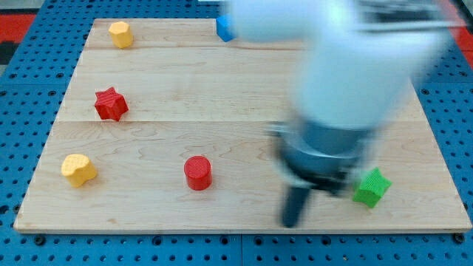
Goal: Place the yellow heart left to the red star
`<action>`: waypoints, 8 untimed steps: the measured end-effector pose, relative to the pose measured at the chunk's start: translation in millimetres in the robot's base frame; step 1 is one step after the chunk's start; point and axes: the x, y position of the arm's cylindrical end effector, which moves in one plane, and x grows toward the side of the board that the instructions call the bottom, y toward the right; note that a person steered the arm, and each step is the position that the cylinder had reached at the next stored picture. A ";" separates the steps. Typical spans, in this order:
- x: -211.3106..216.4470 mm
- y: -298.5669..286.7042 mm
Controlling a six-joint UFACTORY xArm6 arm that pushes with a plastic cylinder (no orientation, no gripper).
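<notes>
**Tip far off; heart unmoved**

Yellow heart (78,169) sits below and left of red star (111,103), well apart. Red cylinder (197,172) lies right of star. Tip (290,222), blurred, further right beside green star (370,187). No hand fitted, just a rod.

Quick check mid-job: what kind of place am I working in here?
Probably a lab test bench: a wooden board on a blue perforated table, with small toy blocks like the red star and yellow heart.
</notes>
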 end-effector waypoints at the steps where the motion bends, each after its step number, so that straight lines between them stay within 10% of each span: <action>1: -24.3 -87.9; 4: -37.8 -245.2; 8: -149.8 -238.7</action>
